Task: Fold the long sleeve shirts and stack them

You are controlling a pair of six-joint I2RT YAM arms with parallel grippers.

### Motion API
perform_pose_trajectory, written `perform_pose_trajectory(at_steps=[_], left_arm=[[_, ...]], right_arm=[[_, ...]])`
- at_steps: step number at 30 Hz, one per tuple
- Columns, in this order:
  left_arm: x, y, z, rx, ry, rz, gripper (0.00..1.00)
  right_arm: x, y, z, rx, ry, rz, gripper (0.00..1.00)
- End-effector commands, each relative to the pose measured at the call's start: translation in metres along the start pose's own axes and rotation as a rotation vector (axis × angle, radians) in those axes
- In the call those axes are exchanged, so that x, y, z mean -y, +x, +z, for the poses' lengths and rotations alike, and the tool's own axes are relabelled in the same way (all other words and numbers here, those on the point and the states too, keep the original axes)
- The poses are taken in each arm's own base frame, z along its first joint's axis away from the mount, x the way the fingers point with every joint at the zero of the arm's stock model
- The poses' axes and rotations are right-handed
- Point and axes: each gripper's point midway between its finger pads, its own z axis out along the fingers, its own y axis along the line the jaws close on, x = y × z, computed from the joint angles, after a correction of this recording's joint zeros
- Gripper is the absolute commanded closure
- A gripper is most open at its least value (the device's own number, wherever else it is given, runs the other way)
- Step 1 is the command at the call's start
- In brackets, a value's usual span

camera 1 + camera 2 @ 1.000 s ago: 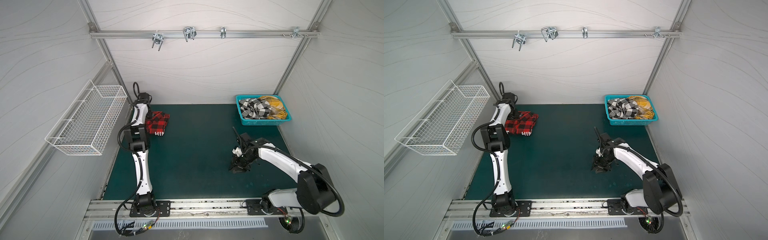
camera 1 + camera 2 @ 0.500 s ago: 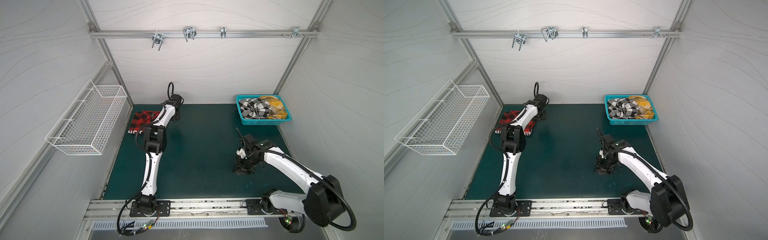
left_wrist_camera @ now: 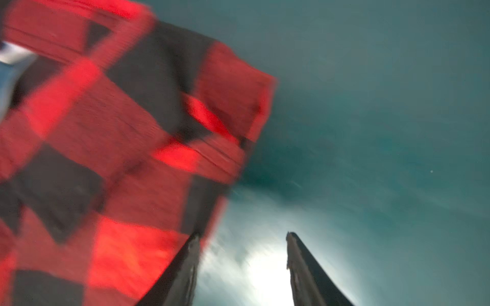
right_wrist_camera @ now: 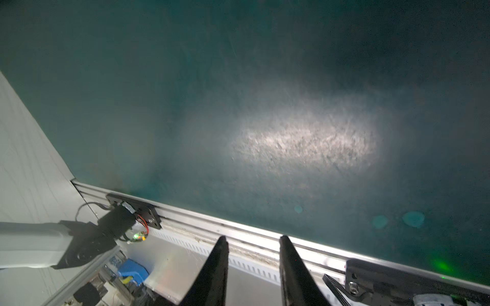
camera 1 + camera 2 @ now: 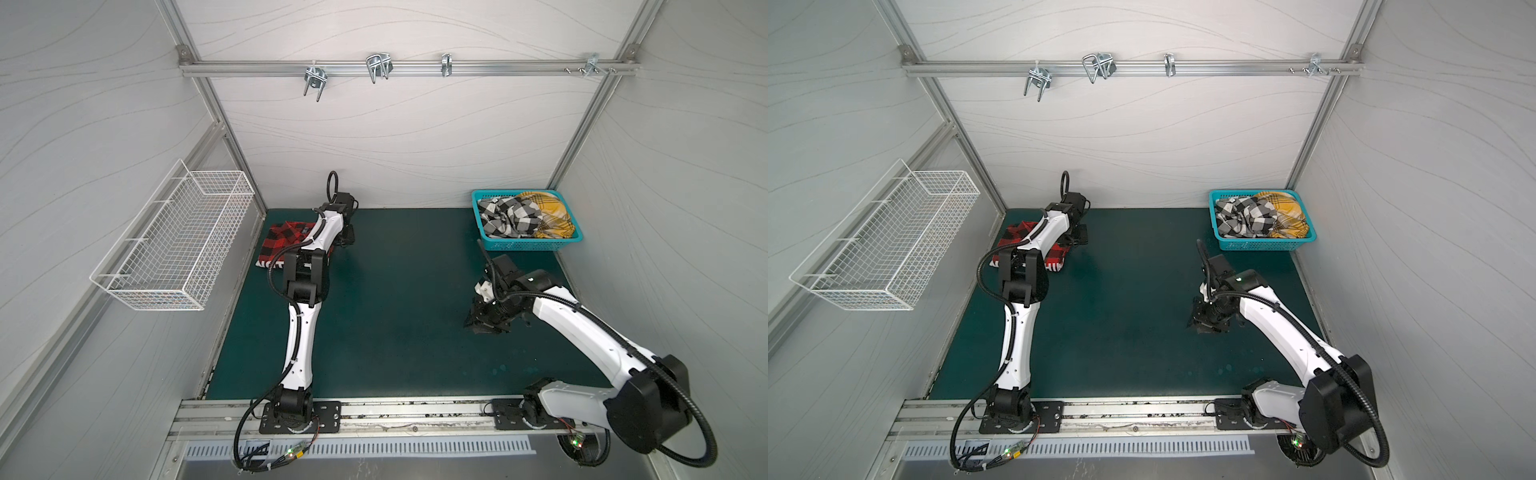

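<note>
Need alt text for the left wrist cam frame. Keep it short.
A motion-blurred red-and-black checked shirt fills about half the frame, lying on the dark green mat. In the foreground the left gripper is open, its two black jaws apart with only glare-lit mat between them, one jaw close beside the shirt's edge.
</note>
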Motion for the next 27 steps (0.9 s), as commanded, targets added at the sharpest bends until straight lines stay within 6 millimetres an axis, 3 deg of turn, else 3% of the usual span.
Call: perform_pose_trajectory(at_steps=[1,5,7,10,12,13,14,15,16,19,23,25,27], left_arm=[[0.037,-0.014,-0.114,0.131,0.233,-0.042,0.45],[0.036,0.005,-0.201,0.27,0.377,-0.054,0.44],[0.019,0.025,-0.229,0.346,0.405,-0.053,0.43],[-0.013,0.052,-0.25,0.514,0.372,0.009,0.42],[-0.041,0.071,-0.245,0.6,0.276,0.024,0.41],[-0.058,0.081,-0.235,0.643,0.203,0.022,0.35],[-0.072,0.084,-0.225,0.699,0.138,-0.007,0.29],[-0.087,0.092,-0.209,0.739,0.063,-0.026,0.18],[-0.094,0.101,-0.19,0.765,0.011,-0.006,0.01],[-0.105,0.122,-0.147,0.777,-0.079,0.07,0.0],[-0.13,0.131,-0.101,0.68,-0.156,0.011,0.0],[-0.136,0.129,-0.078,0.637,-0.117,-0.035,0.0],[-0.139,0.12,-0.072,0.614,-0.088,-0.07,0.0]], right_arm=[[-0.009,-0.03,-0.032,0.156,-0.016,-0.005,0.62],[-0.022,-0.059,-0.074,0.397,-0.074,-0.023,0.57],[-0.013,-0.072,-0.099,0.557,-0.037,-0.02,0.52],[0.007,-0.083,-0.128,0.796,0.008,0.013,0.37],[0.011,-0.089,-0.132,0.927,-0.037,0.014,0.26],[0.019,-0.092,-0.127,0.987,-0.069,0.059,0.2],[0.031,-0.094,-0.115,1.028,-0.076,0.093,0.07],[0.045,-0.098,-0.115,1.116,-0.062,0.122,0.01],[0.064,-0.098,-0.113,1.186,-0.013,0.158,0.01],[0.113,-0.095,-0.115,1.334,0.228,0.176,0.01],[0.15,-0.101,-0.107,1.278,0.582,0.037,0.01],[0.168,-0.11,-0.09,1.188,0.661,0.013,0.01],[0.181,-0.122,-0.068,1.115,0.624,0.006,0.01]])
